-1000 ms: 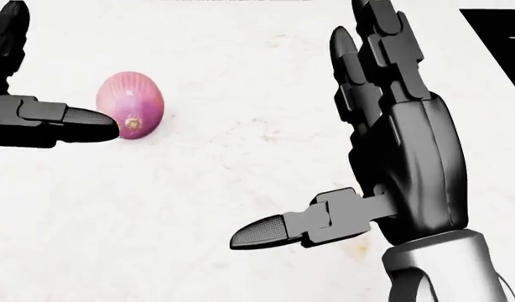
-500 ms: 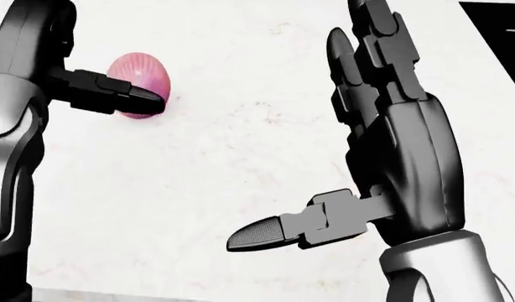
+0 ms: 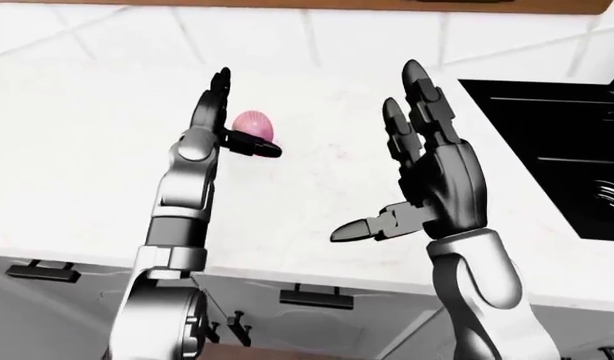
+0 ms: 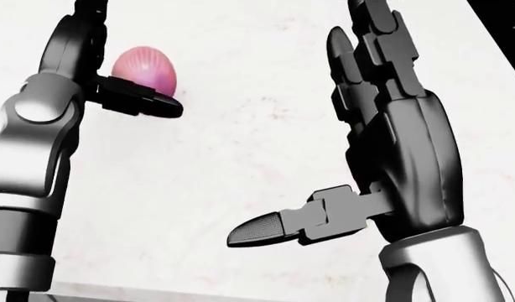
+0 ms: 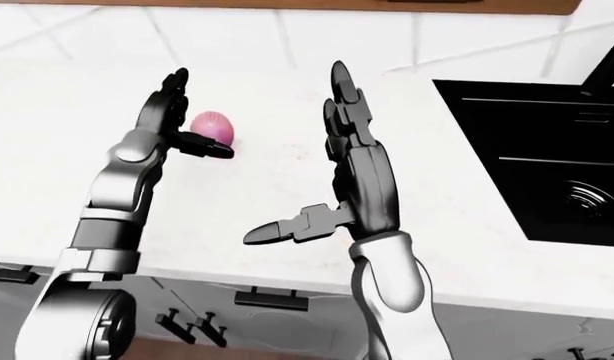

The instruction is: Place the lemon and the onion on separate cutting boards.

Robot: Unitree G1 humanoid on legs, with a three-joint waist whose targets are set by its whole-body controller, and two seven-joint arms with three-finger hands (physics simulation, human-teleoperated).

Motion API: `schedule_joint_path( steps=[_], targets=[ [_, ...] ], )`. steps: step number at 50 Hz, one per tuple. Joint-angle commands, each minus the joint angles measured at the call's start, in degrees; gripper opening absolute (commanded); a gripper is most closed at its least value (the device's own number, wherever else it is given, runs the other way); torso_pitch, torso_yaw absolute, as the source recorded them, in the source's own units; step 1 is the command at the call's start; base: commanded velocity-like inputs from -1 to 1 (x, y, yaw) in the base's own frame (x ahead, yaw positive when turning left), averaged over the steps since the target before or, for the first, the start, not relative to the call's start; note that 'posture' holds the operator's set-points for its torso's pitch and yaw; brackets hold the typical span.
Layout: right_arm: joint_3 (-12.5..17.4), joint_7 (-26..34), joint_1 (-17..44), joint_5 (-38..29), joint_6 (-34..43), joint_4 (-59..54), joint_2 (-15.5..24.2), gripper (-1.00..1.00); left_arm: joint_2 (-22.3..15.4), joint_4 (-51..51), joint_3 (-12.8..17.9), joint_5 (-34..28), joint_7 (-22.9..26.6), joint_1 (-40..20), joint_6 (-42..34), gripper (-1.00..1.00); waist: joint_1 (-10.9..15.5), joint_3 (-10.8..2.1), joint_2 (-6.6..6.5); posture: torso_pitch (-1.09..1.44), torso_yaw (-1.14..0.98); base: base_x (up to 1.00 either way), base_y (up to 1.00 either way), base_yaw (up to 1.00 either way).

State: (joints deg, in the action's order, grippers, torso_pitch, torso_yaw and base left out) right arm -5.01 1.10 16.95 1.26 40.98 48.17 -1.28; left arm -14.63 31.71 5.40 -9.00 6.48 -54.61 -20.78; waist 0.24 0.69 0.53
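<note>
Onion (image 4: 145, 71) on counter (image 3: 77, 172) | left robot hand (image 4: 107, 75) open beside it | right robot hand (image 4: 358, 157) open, apart

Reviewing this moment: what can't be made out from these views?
- Lemon and cutting boards: in no view.
- Onion: lower part hidden by the left hand's thumb in all views; contact unclear.
- Sink: cut off by the right edge in both eye views.
- Right hand: fingertips cut off by the head view's top edge.

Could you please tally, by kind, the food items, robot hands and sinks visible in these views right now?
Onions: 1, the red onion on the white counter.
Lemons: 0 in view.
Robot hands: 2, the left hand and the right hand, both open.
Sinks: 1, the black sink.
Total: 4.
</note>
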Motion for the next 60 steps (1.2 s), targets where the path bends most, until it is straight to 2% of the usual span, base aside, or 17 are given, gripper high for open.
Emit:
schedule_joint_path(
  steps=[1, 19, 21, 23, 24, 26, 28, 31, 32, 35, 36, 42, 44, 49, 56, 60],
  targets=[
    [-0.1, -0.1, 1.2, 0.0, -1.4, 1.8, 0.0, 1.00, -0.6, 0.0, 0.5, -0.1, -1.0, -2.8, 3.7, 1.00, 0.0, -1.48, -0.19, 0.00, 0.00, 0.00, 0.00, 0.00],
    [-0.4, 0.1, 0.0, 0.2, -2.6, 1.5, -0.1, 1.00, 0.1, 7.6, -0.6, -2.4, -1.9, -3.4, 8.1, 1.00, -0.3, -1.67, -0.44, 0.00, 0.00, 0.00, 0.00, 0.00],
    [-0.4, 0.1, 0.1, 0.2, -2.4, 1.6, -0.1, 1.00, 0.1, 7.9, -0.5, -2.7, -1.8, -3.3, 8.2, 0.85, -0.3, -1.66, -0.46, 0.00, 0.00, 0.00, 0.00, 0.00],
    [-0.5, 0.1, 0.3, 0.1, -2.4, 1.5, -0.2, 1.00, 0.2, 8.1, -0.4, -2.7, -1.7, -3.4, 8.3, 0.37, -0.3, -1.69, -0.52, 0.00, 0.00, 0.00, 0.00, 0.00],
    [-0.5, 0.2, 0.2, 0.1, -2.6, 1.3, -0.2, 1.00, 0.3, 7.9, -0.5, -2.7, -1.7, -3.3, 8.2, 0.24, -0.4, -1.69, -0.55, 0.00, 0.00, 0.00, 0.00, 0.00],
    [-0.5, 0.2, 0.2, 0.1, -2.8, 1.1, -0.2, 1.00, 0.3, 8.1, -0.4, -2.7, -1.7, -3.5, 8.2, 0.12, -0.4, -1.67, -0.61, 0.00, 0.00, 0.00, 0.00, 0.00],
    [-0.5, 0.3, 0.2, 0.2, -2.9, 1.1, -0.2, 1.00, 0.2, 8.8, -0.5, -3.1, -2.0, -3.6, 8.6, -0.11, -0.5, -1.62, -0.63, 0.00, 0.00, 0.00, 0.00, 0.00],
    [-0.5, 0.3, 0.1, 0.1, -2.8, 1.3, -0.2, 1.00, 0.2, 8.3, -0.6, -3.4, -2.0, -3.2, 8.5, -0.32, -0.5, -1.60, -0.69, 0.00, 0.00, 0.00, 0.00, 0.00],
    [-0.6, 0.3, 0.1, 0.1, -2.7, 1.4, -0.3, 1.00, 0.2, 7.7, -0.5, -3.5, -2.0, -3.0, 8.4, -0.43, -0.6, -1.59, -0.72, 0.00, 0.00, 0.00, 0.00, 0.00],
    [-0.7, 0.3, 0.1, 0.0, -2.7, 1.4, -0.3, 1.00, 0.3, 5.0, -0.3, -3.3, -1.9, -2.3, 7.2, -0.93, -0.7, -1.56, -0.82, 0.00, 0.00, 0.00, 0.00, 0.00],
    [-0.7, 0.3, 0.2, -0.1, -2.6, 1.4, -0.3, 1.00, 0.2, 4.0, -0.1, -3.1, -1.8, -2.2, 6.6, -1.00, -0.7, -1.55, -0.85, 0.00, 0.00, 0.00, 0.00, 0.00],
    [-0.7, 0.2, 0.8, -0.3, -1.5, 2.1, -0.3, 1.00, -0.3, -9.9, 0.5, -1.9, -0.2, -0.1, -1.4, -1.00, -1.0, -1.31, -0.98, 0.00, 0.00, 0.00, 0.00, 0.00],
    [-0.8, 0.1, 1.4, -0.4, -0.5, 2.9, -0.4, 1.00, -0.8, -19.8, 0.9, -1.6, 1.5, 1.2, -8.0, -1.00, -1.0, -1.19, -1.00, 0.00, 0.00, 0.00, 0.00, 0.00],
    [-0.5, 0.2, 2.0, -0.4, 0.8, 3.9, -0.2, 1.00, -1.6, -34.1, 1.1, -1.4, 4.0, 2.9, -17.6, -1.00, -1.1, -0.76, -1.01, 0.00, 0.00, 0.00, 0.00, 0.00],
    [0.0, -0.3, 2.8, 0.0, 2.8, 5.6, 0.0, 1.00, -3.1, -46.8, 1.7, -1.0, 6.9, 1.7, -28.3, -1.00, -0.9, -0.46, -1.00, 0.00, 0.00, 0.00, 0.00, 0.00],
    [-0.9, -0.7, 2.7, -0.7, 3.0, 5.6, 0.0, 1.00, -3.8, -50.9, 2.4, -0.5, 7.8, 1.1, -32.1, -1.00, -0.8, -0.22, -0.92, 0.00, 0.00, 0.00, 0.00, 0.00]
  ],
)
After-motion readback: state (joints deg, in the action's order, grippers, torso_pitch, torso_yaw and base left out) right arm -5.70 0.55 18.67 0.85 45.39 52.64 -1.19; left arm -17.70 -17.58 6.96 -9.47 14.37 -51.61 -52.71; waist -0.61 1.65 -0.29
